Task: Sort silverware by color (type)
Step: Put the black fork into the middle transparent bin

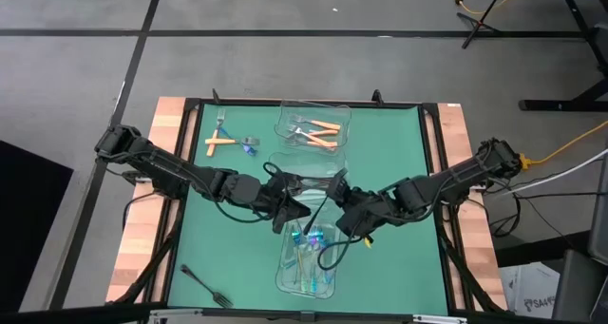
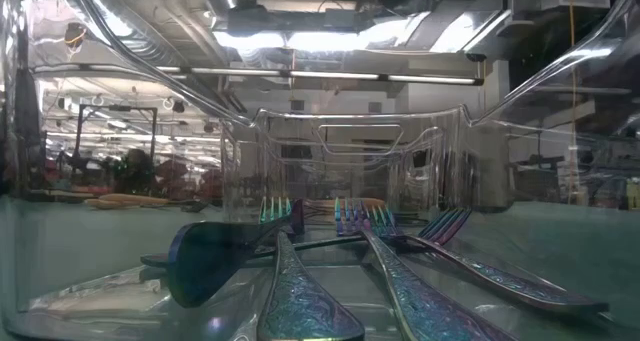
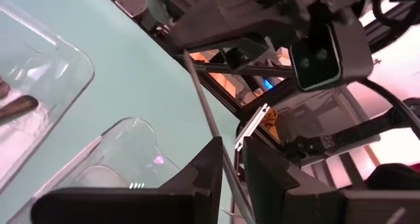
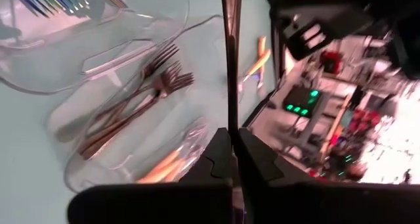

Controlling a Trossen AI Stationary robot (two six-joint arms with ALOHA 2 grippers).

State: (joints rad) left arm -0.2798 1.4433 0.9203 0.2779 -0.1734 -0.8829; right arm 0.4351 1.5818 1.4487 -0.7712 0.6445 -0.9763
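Iridescent blue-teal forks (image 2: 300,291) lie right up against the low camera, inside the near clear container (image 2: 350,131), tines pointing away. From above, that container sits at the table's near edge, with both grippers meeting just past it, over the middle of the green mat (image 1: 399,134).

Between the two grippers runs one slim dark fork (image 4: 230,53). The right gripper (image 4: 235,145) is clamped tight on it: in its wrist view the fork's shaft goes straight down into the closed seam between the fingers (image 4: 256,161) and stands out ahead of them. The left gripper (image 3: 230,165) has its fingers (image 3: 203,178) slightly parted, and the same thin shaft passes through the narrow gap. It seems to run close along one finger, though whether it actually touches is hard to judge from this angle.

Below the right gripper, the middle container (image 4: 72,165) holds several more dark forks (image 4: 141,92), lying side by side. The far container (image 1: 285,124) holds orange-handled forks (image 1: 321,132). Two loose orange-handled forks (image 1: 220,142) lie on the mat at the far left, and a loose dark fork (image 1: 204,283) lies near the front left corner, well apart from both arms.
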